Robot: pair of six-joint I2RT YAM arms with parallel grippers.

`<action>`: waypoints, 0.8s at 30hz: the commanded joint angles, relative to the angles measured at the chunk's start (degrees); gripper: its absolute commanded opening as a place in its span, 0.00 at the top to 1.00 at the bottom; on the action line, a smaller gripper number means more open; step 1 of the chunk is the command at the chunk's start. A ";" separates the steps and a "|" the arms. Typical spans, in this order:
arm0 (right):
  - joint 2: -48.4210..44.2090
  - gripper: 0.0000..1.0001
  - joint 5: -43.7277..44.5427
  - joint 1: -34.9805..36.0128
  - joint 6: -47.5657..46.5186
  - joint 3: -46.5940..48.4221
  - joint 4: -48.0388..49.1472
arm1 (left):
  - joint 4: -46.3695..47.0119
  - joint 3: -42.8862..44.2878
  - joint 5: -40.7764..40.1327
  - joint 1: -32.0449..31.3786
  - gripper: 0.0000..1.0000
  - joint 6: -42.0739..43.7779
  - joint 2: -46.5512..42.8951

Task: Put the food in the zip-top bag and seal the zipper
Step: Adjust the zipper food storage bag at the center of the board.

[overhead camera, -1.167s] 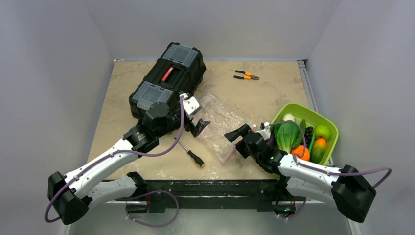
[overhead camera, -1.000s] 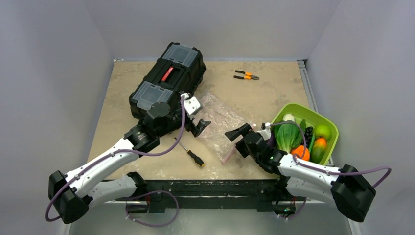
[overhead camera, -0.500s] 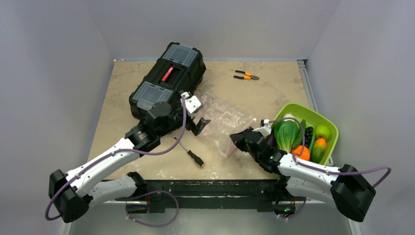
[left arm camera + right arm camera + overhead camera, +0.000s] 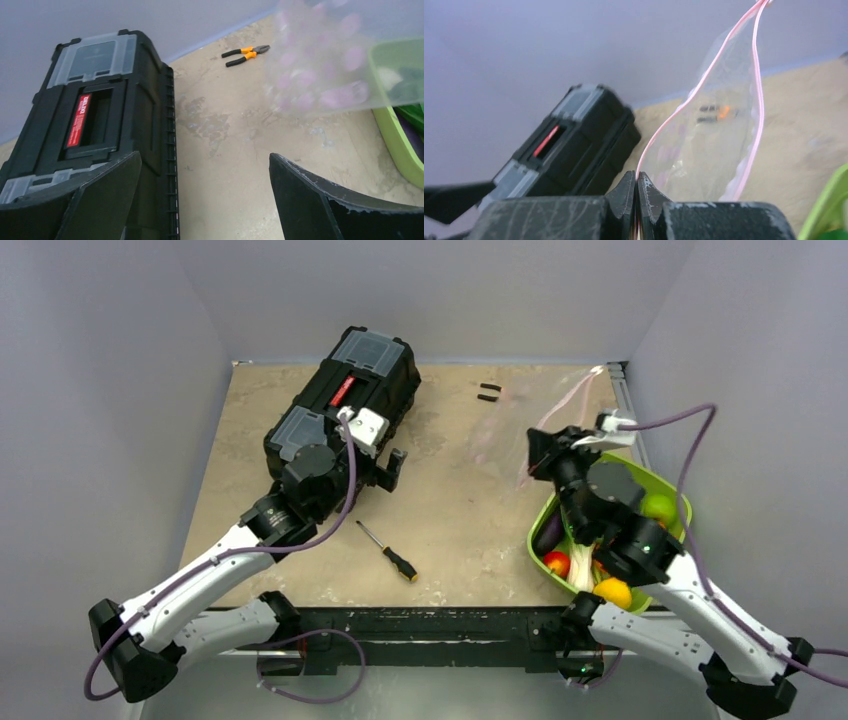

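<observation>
now right jaws clamped on zip-top bag (image 4: pixel 704 150), seemingly at zipper (image 4: pixel 647 161); left jaws apart.

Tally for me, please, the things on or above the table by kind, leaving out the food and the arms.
toolbox: 1
pliers: 1
screwdriver: 1
zip-top bag: 1
bowl: 1
Total: 5

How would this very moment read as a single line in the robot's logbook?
right gripper: shut on zip-top bag at zipper, bag held aloft | left gripper: open, empty, by toolbox | food: in green bowl
</observation>
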 commanded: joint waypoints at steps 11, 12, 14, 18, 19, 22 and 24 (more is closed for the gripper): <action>36.72 1.00 9.35 5.21 -18.22 28.32 -34.62 | -4.03 3.62 2.94 12.15 0.00 -18.19 -6.14; 38.80 1.00 7.74 7.07 -16.45 25.75 -32.30 | -4.50 3.57 2.33 12.38 0.00 -18.04 -6.73; 41.39 1.00 0.86 9.70 -12.53 19.44 -24.50 | -4.74 2.87 0.64 12.63 0.02 -17.28 -8.04; 40.70 1.00 -17.57 11.29 -2.22 5.80 -3.84 | -5.50 1.94 -2.66 12.61 0.03 -17.05 -8.97; 39.13 1.00 -20.30 11.26 -0.62 3.37 0.40 | -5.86 2.08 -2.62 12.71 0.04 -16.94 -8.88; 36.80 1.00 -23.09 11.25 1.32 0.76 8.68 | -6.80 2.66 -0.74 12.66 0.05 -17.19 -8.22; 36.25 1.00 -22.00 11.26 3.22 1.22 8.23 | -6.88 2.89 1.33 12.65 0.05 -17.48 -7.40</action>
